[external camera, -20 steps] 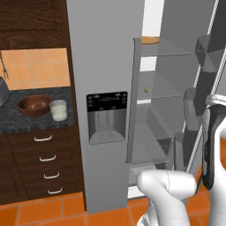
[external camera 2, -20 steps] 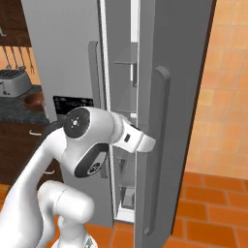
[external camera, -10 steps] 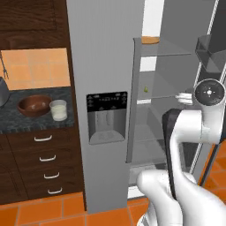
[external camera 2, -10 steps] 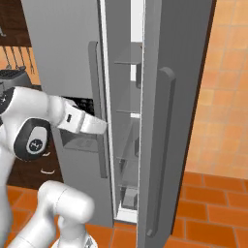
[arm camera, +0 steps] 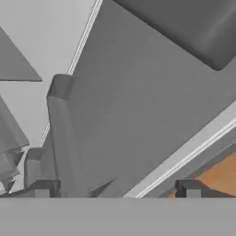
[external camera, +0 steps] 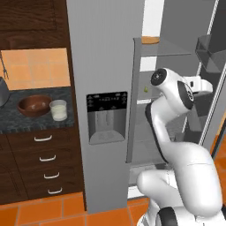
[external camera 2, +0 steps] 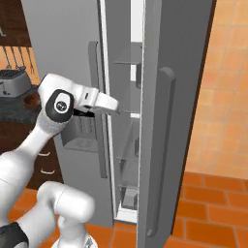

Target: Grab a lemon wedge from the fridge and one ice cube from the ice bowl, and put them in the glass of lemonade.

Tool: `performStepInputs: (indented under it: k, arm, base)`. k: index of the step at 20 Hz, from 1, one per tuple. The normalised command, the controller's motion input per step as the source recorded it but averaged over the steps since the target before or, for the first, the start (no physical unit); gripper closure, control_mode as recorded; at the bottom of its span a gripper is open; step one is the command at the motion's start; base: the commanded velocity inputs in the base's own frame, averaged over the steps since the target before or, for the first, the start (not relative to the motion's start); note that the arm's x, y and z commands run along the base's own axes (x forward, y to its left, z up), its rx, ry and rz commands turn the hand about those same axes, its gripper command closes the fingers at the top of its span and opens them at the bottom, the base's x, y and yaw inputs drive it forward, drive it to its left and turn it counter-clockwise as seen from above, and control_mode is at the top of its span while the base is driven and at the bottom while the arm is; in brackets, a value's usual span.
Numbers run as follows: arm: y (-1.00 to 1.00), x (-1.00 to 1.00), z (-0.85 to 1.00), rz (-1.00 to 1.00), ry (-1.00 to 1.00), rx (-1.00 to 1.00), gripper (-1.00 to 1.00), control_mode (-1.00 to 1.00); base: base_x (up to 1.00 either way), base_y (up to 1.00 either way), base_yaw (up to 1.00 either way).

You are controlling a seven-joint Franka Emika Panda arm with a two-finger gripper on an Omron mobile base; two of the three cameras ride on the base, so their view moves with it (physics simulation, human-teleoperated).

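The fridge (external camera: 103, 53) stands with its right door (external camera 2: 177, 121) swung open. On a middle shelf inside lies the lemon wedge (external camera: 145, 89), a tiny yellow-green piece. My gripper (external camera: 206, 85) hovers to the wedge's right, close to the inner side of the open door. In the hand view its fingertips (arm camera: 41, 190) stand wide apart and open, with grey door surface ahead and nothing between them. The reddish-brown ice bowl (external camera: 34, 105) and the glass of lemonade (external camera: 58, 110) sit side by side on the dark counter (external camera: 26, 126), left of the fridge.
A flat orange disc (external camera: 150, 39) lies on the top shelf. The black dispenser panel (external camera: 107, 117) is in the shut left door. Drawers (external camera: 44, 159) run under the counter. A toaster (external camera 2: 12, 82) stands further left. Door bins (external camera: 207, 46) jut out near my hand.
The arm has swung round and the hand now points into the gap by the open door. The fingers have spread a little wider.
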Motion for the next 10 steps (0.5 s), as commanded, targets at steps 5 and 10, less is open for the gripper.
performStepInputs:
  k: [5, 10]
  arm:
    - [-0.95, 0.59, -0.5, -0.21, 0.22, 0.0, -1.0, -1.0]
    - [-0.96, 0.27, -0.4, -0.21, 0.01, 0.0, -1.0, -1.0]
  base:
    - [0.0, 0.0, 0.0]
    - [0.0, 0.0, 0.0]
